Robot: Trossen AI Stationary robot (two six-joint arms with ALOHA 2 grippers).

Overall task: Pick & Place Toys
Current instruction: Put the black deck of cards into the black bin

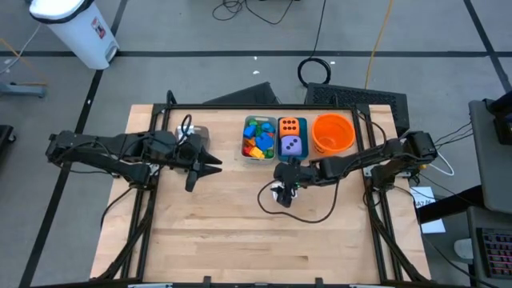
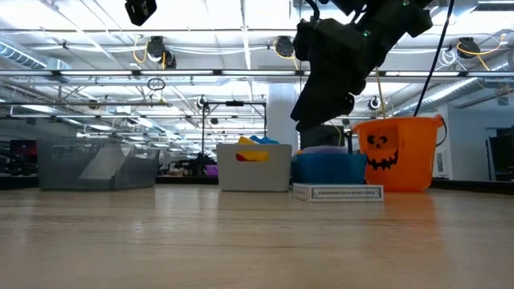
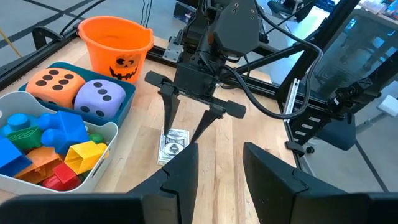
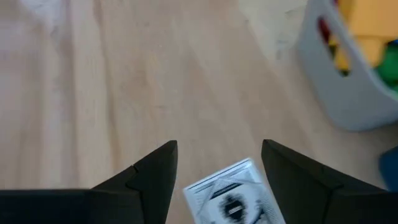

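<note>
A small white printed packet (image 1: 280, 194) lies flat on the table in front of the teal bin; it also shows in the low view (image 2: 337, 192). My right gripper (image 1: 285, 189) is open and hangs above it, fingers pointing down, clear of the packet (image 3: 173, 147). In the right wrist view the packet (image 4: 233, 196) lies below and between my two fingers. The grey bin (image 1: 246, 152) holds several coloured bricks (image 3: 50, 140). The teal bin (image 1: 304, 138) holds an orange die (image 3: 55, 83) and a purple die (image 3: 99, 98). My left gripper (image 1: 204, 176) is open and empty at the table's left.
An orange bucket (image 1: 333, 133) stands to the right of the teal bin, at the far edge. A clear container (image 2: 96, 164) stands at the far left. A black cable (image 1: 308, 216) loops over the table by my right arm. Bare wood lies toward the near edge.
</note>
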